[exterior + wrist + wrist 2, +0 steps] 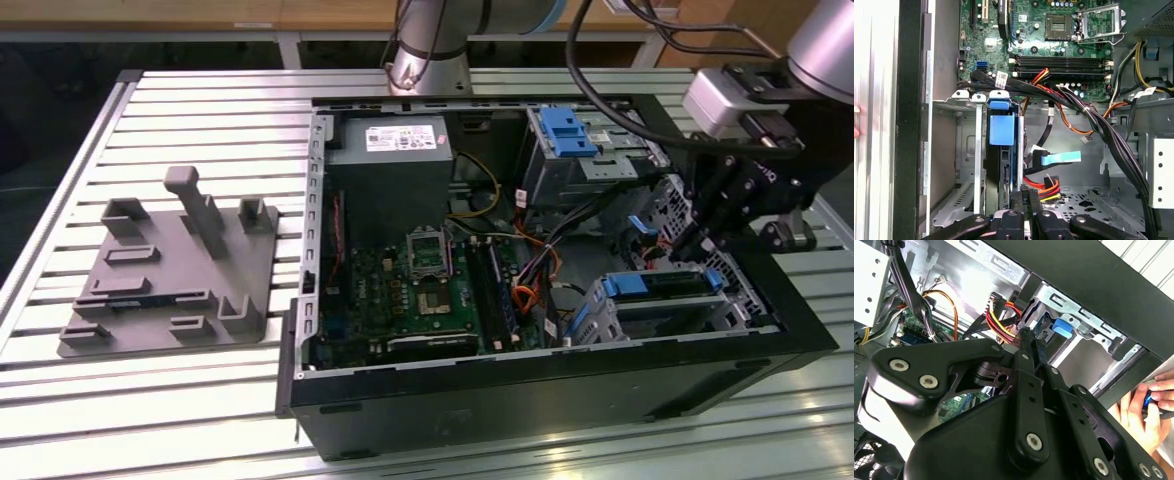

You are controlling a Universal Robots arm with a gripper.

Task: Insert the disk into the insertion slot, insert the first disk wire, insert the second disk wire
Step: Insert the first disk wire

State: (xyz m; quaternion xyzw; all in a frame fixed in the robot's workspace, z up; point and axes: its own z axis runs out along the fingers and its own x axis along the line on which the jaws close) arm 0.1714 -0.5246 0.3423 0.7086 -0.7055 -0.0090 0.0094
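- One disk (pixel 657 284) sits inside the insertion slot (pixel 667 318), at about 4 o'clock within the open computer case (pixel 534 385) in the exterior view.
- There, the disk's long axis runs roughly from 9 to 3 o'clock. It stands on its narrow edge, with the blue carrier's pull tab pointing to 9 o'clock, toward the motherboard (pixel 427 290).
- One gripper (pixel 697 240) hangs just above the slot, at its 1 o'clock, reaching down into the case.
- In both wrist views the fingers (pixel 1021 200) are drawn tightly together. Something thin is probably pinched between them.
- Two loose wires lie by the disk's end in the first wrist view. One is a red, yellow and black bundle (pixel 1046 186) just beside the fingertips, and the other is a cable with a blue tab (pixel 1060 157) a little farther off.
- One taller bay (pixel 567 140) with a blue latch stands at 1 o'clock in the case.
- One grey fixture (pixel 167 280) rests on the slatted table (pixel 200 110), at 9 o'clock from the case.
- One person's hand (pixel 1141 407) shows outside the case wall in the second wrist view.
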